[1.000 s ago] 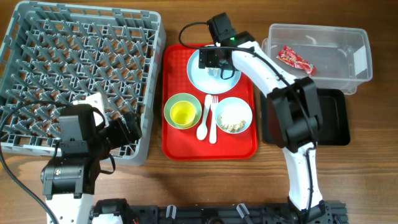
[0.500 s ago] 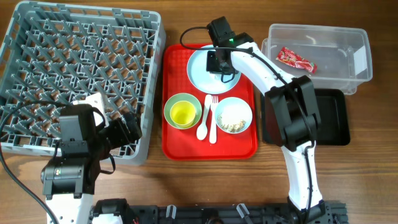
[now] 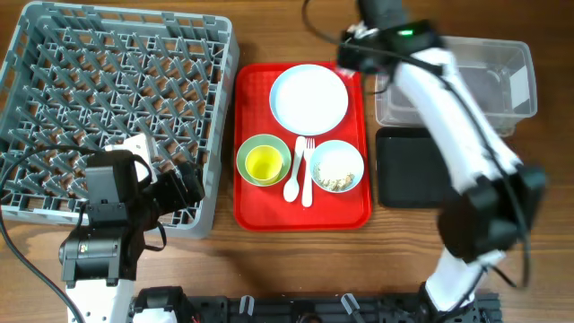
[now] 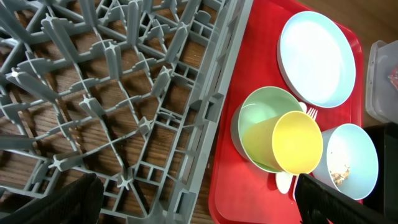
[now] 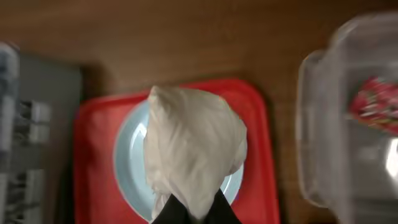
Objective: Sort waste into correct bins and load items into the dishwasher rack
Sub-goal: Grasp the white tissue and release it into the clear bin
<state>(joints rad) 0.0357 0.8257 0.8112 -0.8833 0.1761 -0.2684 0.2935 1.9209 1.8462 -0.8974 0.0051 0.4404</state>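
White scrap (image 5: 194, 149) is pinched in the right gripper (image 5: 193, 210). The dark fingers are clamped tight on its lower end and the crumpled bulk puffs up toward 12 o'clock; only the right wrist view shows this. The scrap hangs above the plate (image 5: 127, 168), clear of it. The overhead view hides scrap and fingers under the blurred right arm (image 3: 448, 99), whose wrist end sits at about 1 o'clock from the plate, near the clear tub (image 3: 520, 63). Red wrapper (image 5: 376, 106) lies in the tub, seen from the right wrist at 3 o'clock; overhead, the arm covers that spot. The plate is bare at the 12 o'clock end of the red tray (image 3: 256, 206). Green bowl (image 3: 244, 154) is at the plate's 7 o'clock with the yellow cup (image 4: 297, 142) inside. Blue bowl (image 3: 354, 152) with crumbs (image 3: 334, 178) is at 5 o'clock. Spoon (image 3: 292, 184) and fork (image 3: 308, 166) lie side by side between the bowls. Black tray (image 3: 408, 170) is just beside the tub at its 6 o'clock. Rack (image 3: 117, 81) is at the red tray's 9 o'clock. Left gripper (image 4: 196, 190) has fingers spread wide and holds nothing, over the rack's edge next to the red tray.
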